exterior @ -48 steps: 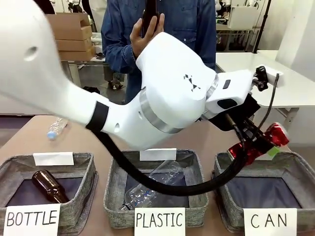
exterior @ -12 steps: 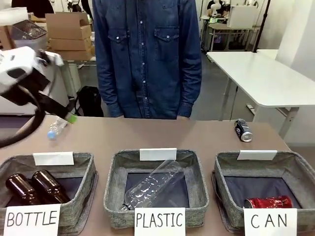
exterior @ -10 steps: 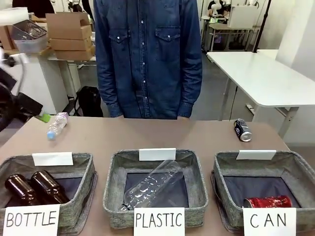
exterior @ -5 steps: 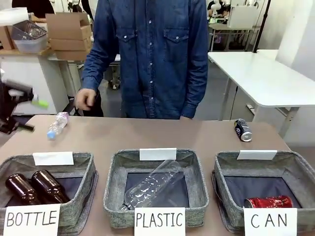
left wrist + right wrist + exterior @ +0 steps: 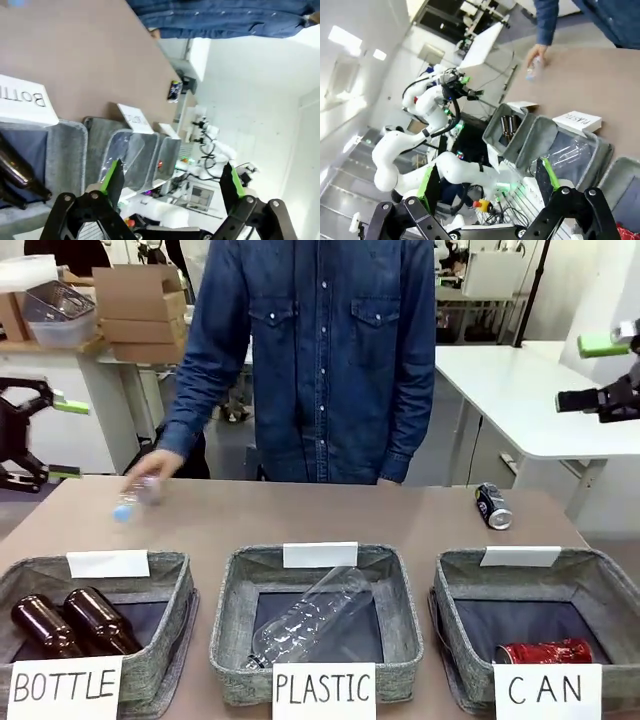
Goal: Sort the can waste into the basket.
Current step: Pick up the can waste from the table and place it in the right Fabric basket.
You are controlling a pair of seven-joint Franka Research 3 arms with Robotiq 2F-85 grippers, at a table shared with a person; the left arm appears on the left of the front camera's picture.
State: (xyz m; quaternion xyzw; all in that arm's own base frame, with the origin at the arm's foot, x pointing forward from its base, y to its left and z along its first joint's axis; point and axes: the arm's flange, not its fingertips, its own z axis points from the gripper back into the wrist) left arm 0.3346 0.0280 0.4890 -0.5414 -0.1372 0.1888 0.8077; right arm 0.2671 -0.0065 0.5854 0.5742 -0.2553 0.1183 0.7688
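Observation:
A red can [image 5: 545, 651] lies on its side in the grey basket [image 5: 452, 612] signed CAN at the front right; the right wrist view catches the red can [image 5: 626, 233] at its bottom corner. On the table behind that basket lies a black can [image 5: 493, 506], seen small in the left wrist view as the black can [image 5: 174, 90]. My left gripper [image 5: 35, 438] hangs open at the far left edge, holding nothing. High at the right edge my right gripper [image 5: 603, 372] is open and empty, well above the black can. Both wrist views show open gripper fingers [image 5: 113, 179] [image 5: 547, 176] with nothing between them.
A person in a denim shirt stands at the far side, one hand [image 5: 152, 466] down on a clear plastic bottle [image 5: 130, 502]. The PLASTIC basket [image 5: 228, 618] holds a clear bottle. Two brown bottles [image 5: 70, 622] lie in the BOTTLE basket [image 5: 170, 625].
The person's hand has come down onto the clear bottle at the far left, shifting it. My right gripper has come into view at the upper right. The left gripper has turned far.

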